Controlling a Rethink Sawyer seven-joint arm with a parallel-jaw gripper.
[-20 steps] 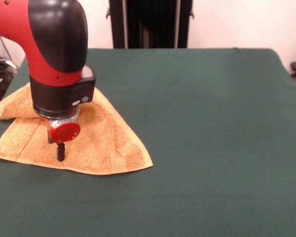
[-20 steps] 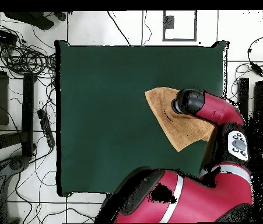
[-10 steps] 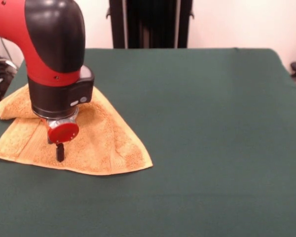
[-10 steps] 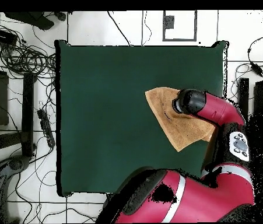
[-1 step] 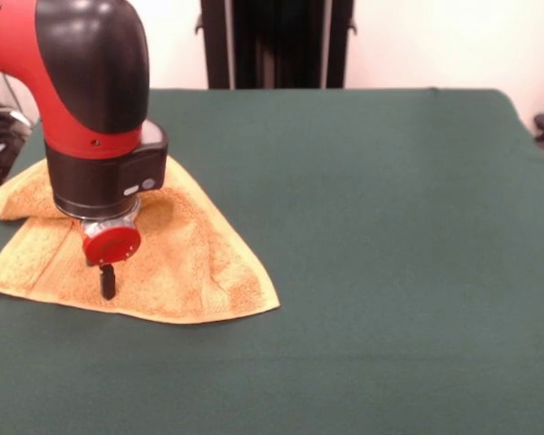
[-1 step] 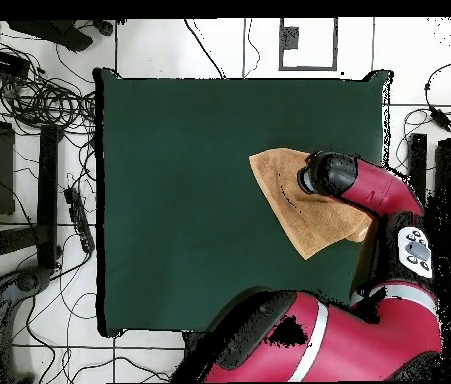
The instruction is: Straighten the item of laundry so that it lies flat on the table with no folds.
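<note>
Front view: gripper (image 5: 107, 283) poised directly over folded towel (image 5: 190, 263), near its front edge on table (image 5: 390, 227); finger opening impossible to tell, nothing visibly gripped.

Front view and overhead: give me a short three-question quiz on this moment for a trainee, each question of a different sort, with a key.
1. True or false: the towel lies fully flat, as a plain square.
2. Multiple choice. Where does the gripper stand?
A. over bare table, far from the towel
B. low over the towel, near its front edge
C. beyond the table's edge
3. Fill in: in the overhead view the towel lies near the table's ____ edge.

Key: 1 false: it is folded into a rough triangle, with a raised fold at the back. 2 B. 3 right. Whether the jaws are open or shut cannot be told, since only one dark tip shows.
</note>
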